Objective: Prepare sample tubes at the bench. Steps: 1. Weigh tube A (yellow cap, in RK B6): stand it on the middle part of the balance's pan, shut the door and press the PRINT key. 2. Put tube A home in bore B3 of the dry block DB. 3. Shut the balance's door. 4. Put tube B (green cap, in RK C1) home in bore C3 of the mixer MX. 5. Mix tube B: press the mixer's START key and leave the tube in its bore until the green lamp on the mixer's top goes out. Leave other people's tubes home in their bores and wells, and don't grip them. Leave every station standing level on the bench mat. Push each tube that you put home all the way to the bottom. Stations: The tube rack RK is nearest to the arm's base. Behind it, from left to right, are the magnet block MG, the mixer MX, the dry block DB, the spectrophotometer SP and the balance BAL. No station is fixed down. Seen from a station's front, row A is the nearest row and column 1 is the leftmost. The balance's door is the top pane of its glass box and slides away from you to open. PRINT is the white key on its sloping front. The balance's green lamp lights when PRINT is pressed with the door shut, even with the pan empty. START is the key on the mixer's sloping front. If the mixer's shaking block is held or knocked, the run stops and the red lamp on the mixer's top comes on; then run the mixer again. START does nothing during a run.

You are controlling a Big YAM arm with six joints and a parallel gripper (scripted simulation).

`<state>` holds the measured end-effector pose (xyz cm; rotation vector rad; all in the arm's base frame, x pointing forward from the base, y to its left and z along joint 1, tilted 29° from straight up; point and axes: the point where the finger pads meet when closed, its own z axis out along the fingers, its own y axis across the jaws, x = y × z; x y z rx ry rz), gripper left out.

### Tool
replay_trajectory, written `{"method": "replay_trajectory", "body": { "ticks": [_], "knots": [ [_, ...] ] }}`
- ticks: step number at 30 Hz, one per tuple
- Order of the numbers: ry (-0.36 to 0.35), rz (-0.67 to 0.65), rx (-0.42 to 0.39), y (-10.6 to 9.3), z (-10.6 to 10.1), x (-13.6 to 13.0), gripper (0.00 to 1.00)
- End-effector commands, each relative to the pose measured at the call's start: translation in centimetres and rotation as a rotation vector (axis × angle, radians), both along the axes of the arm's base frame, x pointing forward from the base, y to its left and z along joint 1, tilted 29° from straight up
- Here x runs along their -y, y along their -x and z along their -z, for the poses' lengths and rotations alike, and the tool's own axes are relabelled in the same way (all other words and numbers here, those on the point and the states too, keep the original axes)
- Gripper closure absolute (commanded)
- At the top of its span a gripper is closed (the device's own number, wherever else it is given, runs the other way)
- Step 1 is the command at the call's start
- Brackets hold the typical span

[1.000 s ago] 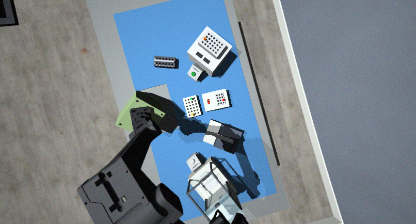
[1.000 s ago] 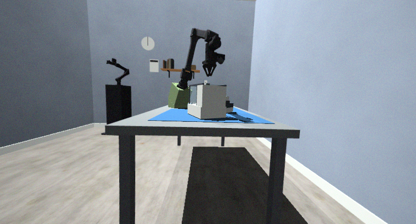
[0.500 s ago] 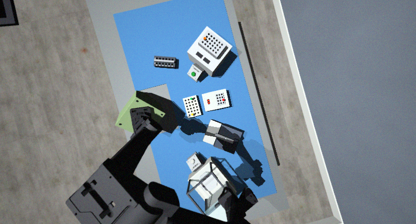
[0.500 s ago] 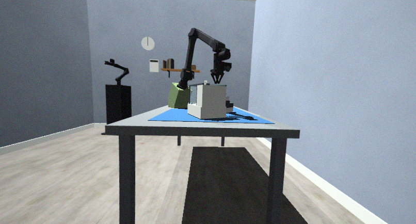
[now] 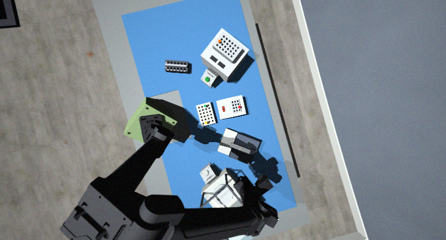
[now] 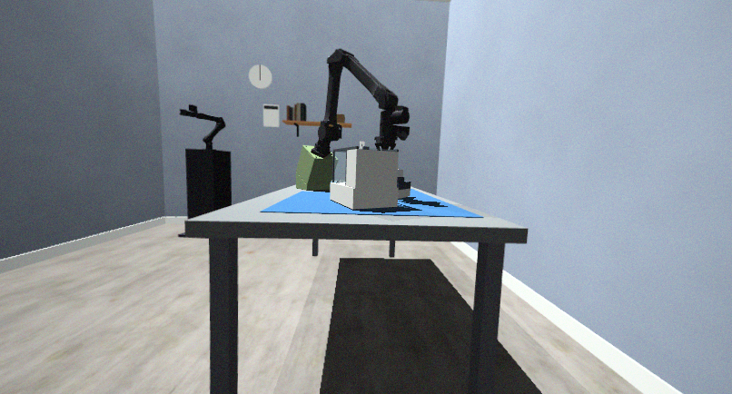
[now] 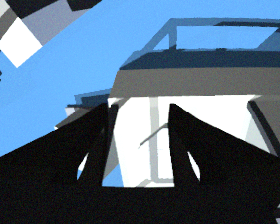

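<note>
My gripper (image 6: 385,147) (image 7: 138,112) is partly open and empty, low by the top of the balance (image 5: 218,186) (image 6: 376,179) (image 7: 199,81); the arm hides its fingers in the top view. A sliver of pale glass (image 5: 239,238) at the bottom edge suggests the balance's door is slid back. The white PRINT key (image 5: 206,172) is visible. Yellow-capped tube A (image 5: 206,122) and green-capped tube B (image 5: 205,105) stand in opposite end columns of the rack (image 5: 199,110). The dry block (image 5: 226,114) holds a red-capped tube. The mixer (image 5: 207,56) holds an orange-capped tube; its START key (image 5: 207,79) is green.
The magnet block (image 5: 176,65) stands at the upper left. The spectrophotometer (image 5: 229,134) (image 7: 20,41) stands between dry block and balance, and its corner shows in the wrist view. The green arm pedestal (image 5: 136,123) (image 6: 313,173) stands beside the rack. The forearm crosses over the balance.
</note>
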<state>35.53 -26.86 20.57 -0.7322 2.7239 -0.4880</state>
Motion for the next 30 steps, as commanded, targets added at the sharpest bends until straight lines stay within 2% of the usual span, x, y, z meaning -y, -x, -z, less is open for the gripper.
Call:
{"method": "replay_trajectory", "body": {
  "ticks": [1,5,7,16,22,24,30],
  "knots": [
    [0.002,0.056,0.056,-1.1,0.1,-2.0,0.64],
    [-0.011,0.082,0.056,-1.5,2.3,-4.5,0.64],
    [-0.011,0.082,0.056,-1.5,2.3,-4.5,0.64],
    [-0.033,0.132,0.057,-1.3,7.4,-10.2,0.64],
    [-0.045,0.182,0.066,-0.4,10.5,-13.9,0.64],
    [-0.045,0.182,0.066,-0.4,10.5,-13.9,0.64],
    [-0.054,0.231,0.082,1.3,13.8,-17.4,0.64]
  ]
}}
